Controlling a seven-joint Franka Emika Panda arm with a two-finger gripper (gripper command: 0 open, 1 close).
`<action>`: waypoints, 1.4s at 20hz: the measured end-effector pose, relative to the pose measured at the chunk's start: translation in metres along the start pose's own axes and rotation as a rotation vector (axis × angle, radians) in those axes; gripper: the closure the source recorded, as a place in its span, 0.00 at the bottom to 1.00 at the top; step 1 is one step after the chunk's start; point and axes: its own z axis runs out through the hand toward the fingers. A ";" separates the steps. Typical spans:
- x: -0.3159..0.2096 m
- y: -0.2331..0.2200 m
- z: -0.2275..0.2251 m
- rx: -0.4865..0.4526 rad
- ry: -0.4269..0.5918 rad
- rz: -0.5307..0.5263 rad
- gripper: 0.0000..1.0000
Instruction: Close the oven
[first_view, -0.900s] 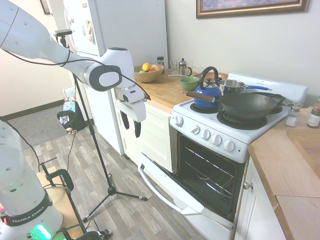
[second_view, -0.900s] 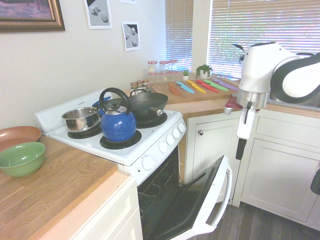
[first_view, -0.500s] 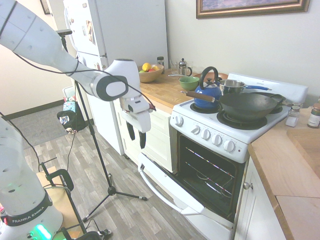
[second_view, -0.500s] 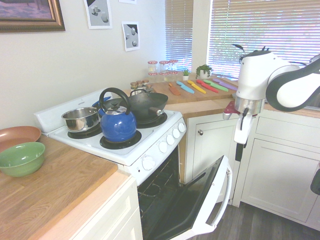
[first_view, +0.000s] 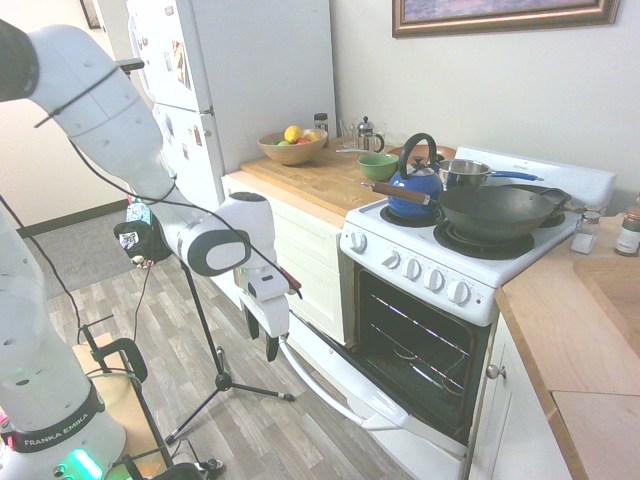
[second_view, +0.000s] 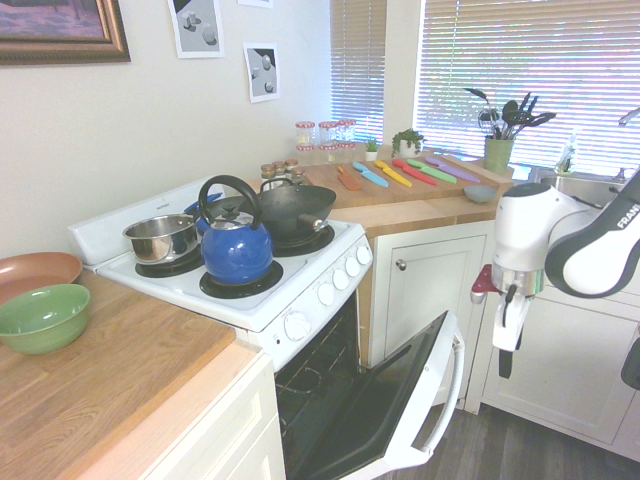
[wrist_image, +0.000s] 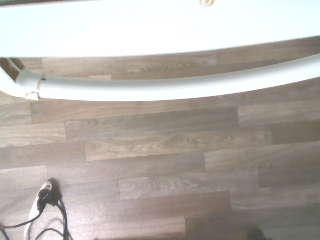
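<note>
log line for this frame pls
task: close oven | door: open | gripper: beside handle, no contact | fingers: open

Bare wood floor lies open beneath the lowered oven door; its bar handle spans the outer edge.

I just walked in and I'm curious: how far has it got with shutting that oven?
Nothing is shut yet: the oven door hangs wide open, racks showing. The pincer hangs low beside the door's bar handle, not touching it. Still to do: get against the door and swing it up closed.
</note>
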 end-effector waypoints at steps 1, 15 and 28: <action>-0.002 -0.002 0.011 0.000 0.002 -0.016 0.00; 0.045 -0.058 0.092 0.028 0.052 -0.147 0.00; 0.082 -0.064 0.114 0.082 0.122 -0.229 0.00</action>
